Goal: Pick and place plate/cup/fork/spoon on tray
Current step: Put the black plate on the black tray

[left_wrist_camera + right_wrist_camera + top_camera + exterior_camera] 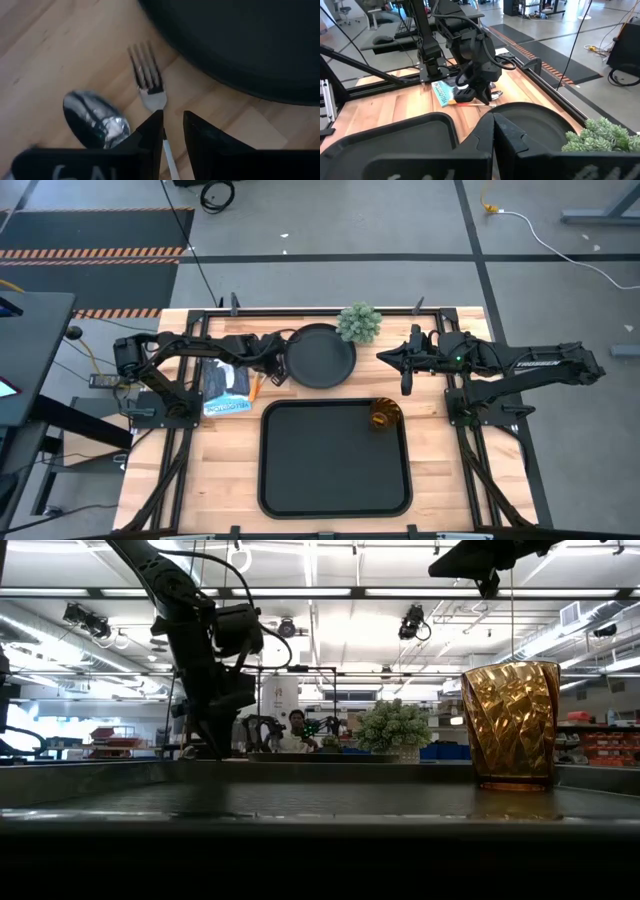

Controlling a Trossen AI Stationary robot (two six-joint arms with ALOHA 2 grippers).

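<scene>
Wooden bench (230, 480) carries the tray (335, 490) with the cup (385, 415) inside. The left gripper (172, 127), slightly parted, straddles the fork (150, 85) beside the spoon (95, 117); it likely needs closing next. The right gripper (494, 122) hovers shut right of the plate (320, 357).

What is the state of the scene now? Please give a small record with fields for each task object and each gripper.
tray: holds only the cup
cup: upright in the tray's far right corner
plate: on the table, beyond the tray
fork: on the table beside the plate
spoon: on the table next to the fork
left gripper: low over the fork, handle between its fingers
right gripper: shut, right of the plate
</scene>
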